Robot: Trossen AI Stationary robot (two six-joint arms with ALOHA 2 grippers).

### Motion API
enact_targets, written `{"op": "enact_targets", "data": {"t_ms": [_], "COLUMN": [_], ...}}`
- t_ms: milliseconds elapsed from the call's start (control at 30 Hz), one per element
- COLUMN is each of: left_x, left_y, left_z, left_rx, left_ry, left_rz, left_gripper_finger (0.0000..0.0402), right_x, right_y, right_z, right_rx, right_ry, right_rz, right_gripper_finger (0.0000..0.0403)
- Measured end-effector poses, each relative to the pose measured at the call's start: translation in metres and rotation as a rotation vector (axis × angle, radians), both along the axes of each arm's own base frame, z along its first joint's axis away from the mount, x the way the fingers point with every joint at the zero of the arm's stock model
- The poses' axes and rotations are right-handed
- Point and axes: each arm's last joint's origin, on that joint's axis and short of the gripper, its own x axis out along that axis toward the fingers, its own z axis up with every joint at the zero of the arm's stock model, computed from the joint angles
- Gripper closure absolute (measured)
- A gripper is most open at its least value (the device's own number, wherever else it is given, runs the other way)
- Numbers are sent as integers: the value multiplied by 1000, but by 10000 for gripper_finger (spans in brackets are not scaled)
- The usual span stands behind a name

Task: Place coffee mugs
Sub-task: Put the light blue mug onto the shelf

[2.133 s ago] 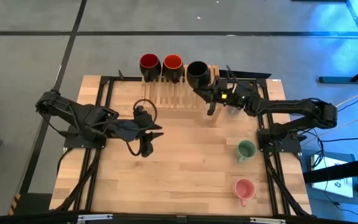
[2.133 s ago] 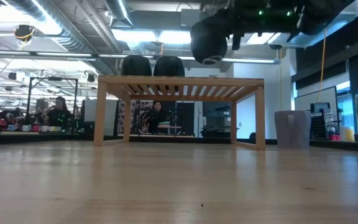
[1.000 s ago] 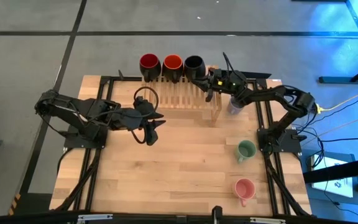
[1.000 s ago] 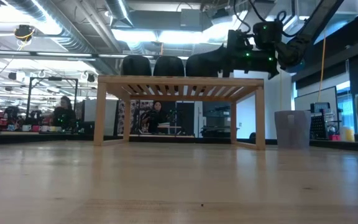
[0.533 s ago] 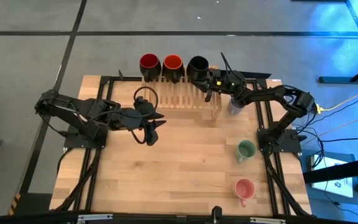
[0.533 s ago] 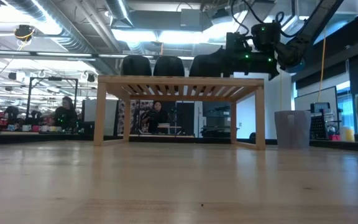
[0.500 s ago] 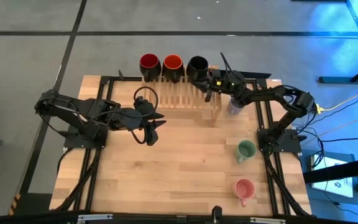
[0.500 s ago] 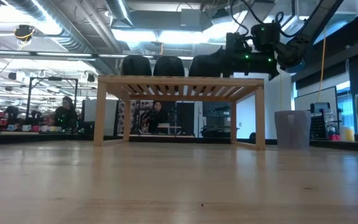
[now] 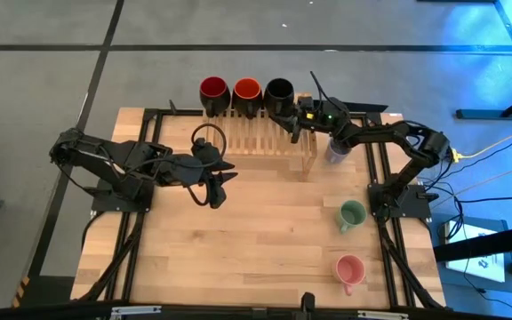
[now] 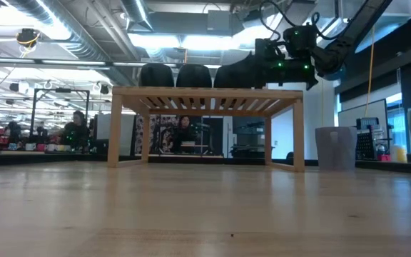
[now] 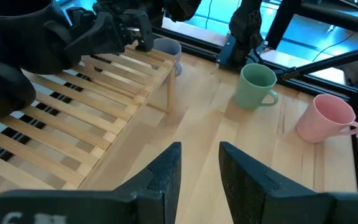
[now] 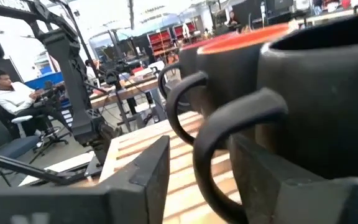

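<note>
Three mugs on rack: dark red mug (image 9: 213, 90), red-orange mug (image 9: 246, 90), black mug (image 9: 279, 92) in a row along the wooden rack (image 9: 260, 135) far edge.
High view: right gripper (image 9: 293, 124) at black mug; left gripper (image 9: 216, 189) over bare table (image 9: 238, 258); green mug (image 9: 352, 214), pink mug (image 9: 349, 268) near right edge.
Low view: rack top carries three dark mug shapes.
Left wrist: fingers (image 11: 165, 174) spread, empty; lavender-blue mug (image 11: 166, 51) beside rack.
Right wrist: fingers (image 12: 143, 177) parted either side of black mug's handle, not pinching.

Dark red mug (image 9: 212, 90), red-orange mug (image 9: 246, 90), black mug (image 9: 279, 91) line the rack's far edge.
</note>
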Motion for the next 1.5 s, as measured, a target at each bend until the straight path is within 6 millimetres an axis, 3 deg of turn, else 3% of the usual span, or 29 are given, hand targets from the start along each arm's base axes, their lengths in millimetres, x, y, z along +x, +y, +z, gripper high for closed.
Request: {"op": "enact_targets", "data": {"t_ms": [167, 533, 800, 867, 967, 1200, 1500], "left_x": [0, 0, 0, 0, 0, 1, 7], "left_y": [0, 0, 0, 0, 0, -6, -19], "left_z": [0, 0, 0, 0, 0, -1, -15], "left_rx": [0, -1, -1, -1, 1, 47, 100], "left_ry": [0, 1, 1, 1, 2, 20, 73], "left_rz": [0, -3, -3, -3, -4, -49, -112], "left_gripper_finger": [299, 299, 299, 299, 299, 299, 299], "right_x": [-3, -17, -38, -47, -53, -55, -71], "right_y": [1, 11, 27, 35, 59, 140, 234], "right_z": [0, 15, 34, 42, 60, 85, 65], "right_rx": [4, -8, 9, 92, 177, 350, 622], "right_ry": [70, 186, 279, 316, 372, 438, 803], "right_rz": [-32, -43, -45, -26, 73, 334, 371], "right_gripper_finger": [234, 233, 233, 233, 233, 233, 233]}}
